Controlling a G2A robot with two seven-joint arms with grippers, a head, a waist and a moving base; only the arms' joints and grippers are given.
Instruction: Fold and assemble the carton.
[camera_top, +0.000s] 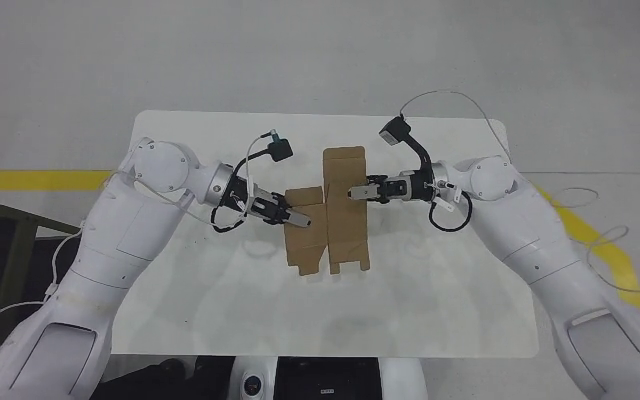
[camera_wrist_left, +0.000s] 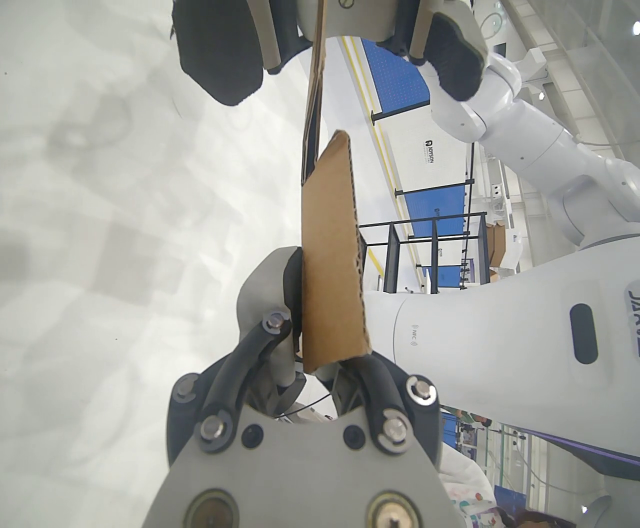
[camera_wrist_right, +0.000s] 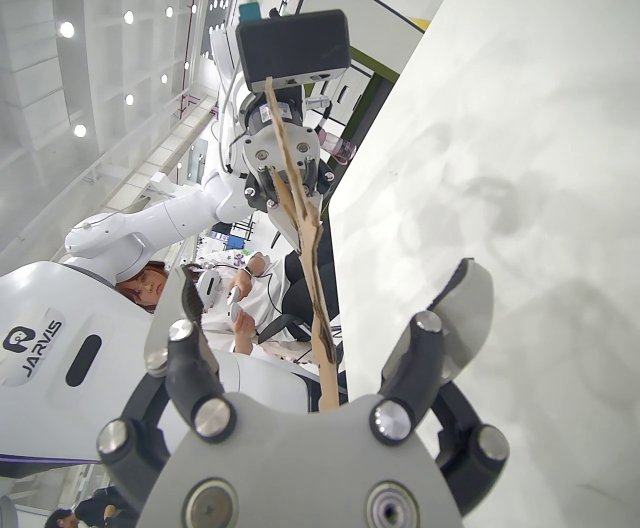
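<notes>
- Above the middle of the desk (camera_top: 440, 300) is the carton (camera_top: 345, 225), a flattened brown blank; its long panels run from the far edge toward the near edge, and a shorter section juts toward the left edge
- On that shorter section the left claw (camera_top: 297, 212) is clenched, grasping the carton; its own wrist view shows the cardboard pinched edge-on against a dark pad (camera_wrist_left: 292, 295)
- From the right-edge side the right claw (camera_top: 358, 190) meets the far part of the carton; it is released, with its fingers (camera_wrist_right: 467, 287) spread wide on either side of the cardboard edge and not pressing on it
- Both wrist views see the sheet edge-on, and a shadow falls on the desk by its near end, so I judge it to be held well off the surface, though I cannot be sure
- Done so far, as I read it: the blank is gripped at one side, and the second claw is lined up to take the other
- Close to the left claw the cardboard layers seem to part a little, which may be the start of opening; no square tube shows yet
- Left to do is nearly everything: clamp the right claw, pull the walls open into a box, fold the flaps in, and set the carton upright
- Overall I judge the task to be at an early stage
</notes>
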